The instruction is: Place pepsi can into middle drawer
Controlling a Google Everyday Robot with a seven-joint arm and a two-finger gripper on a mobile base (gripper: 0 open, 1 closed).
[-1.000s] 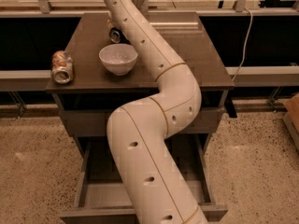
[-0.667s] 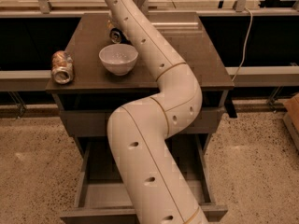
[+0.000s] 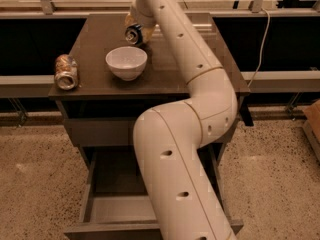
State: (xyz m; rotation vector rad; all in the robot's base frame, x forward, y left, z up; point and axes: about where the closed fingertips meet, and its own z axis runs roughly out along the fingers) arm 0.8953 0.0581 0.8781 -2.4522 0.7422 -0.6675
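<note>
Holding the blue can at the back of the desk

Starting at the left, a tan can (image 3: pixel 66 71) lies on its side near the front left corner of the desk (image 3: pixel 100 39), one silver end turned toward the camera. Just right of it, and apart from it, a white bowl (image 3: pixel 126 62) stands upright near the front edge, showing nothing inside.

Behind the bowl, toward the back of the desktop, is my claw (image 3: pixel 135 30). Most of it is hidden by my own wrist, but it looks closed around the blue can (image 3: pixel 133 35). That can is tilted, its silver end pointing down and toward the camera, with the blue side running up into my grip. It sits above and behind the bowl's far rim without touching it. I cannot tell whether it is clear of the desktop.

From there my arm (image 3: pixel 200 84) runs down to the right across the desktop, bends at a big elbow over the desk's front right edge, then swings back left and down out of view.

Below the desktop is a closed plain front, and under that the drawer (image 3: pixel 115 209) is pulled open toward the camera. Its pale floor and dark left wall show; my arm covers its right half.

At the far right a pale cable (image 3: pixel 260 44) hangs down behind the desk.
</note>
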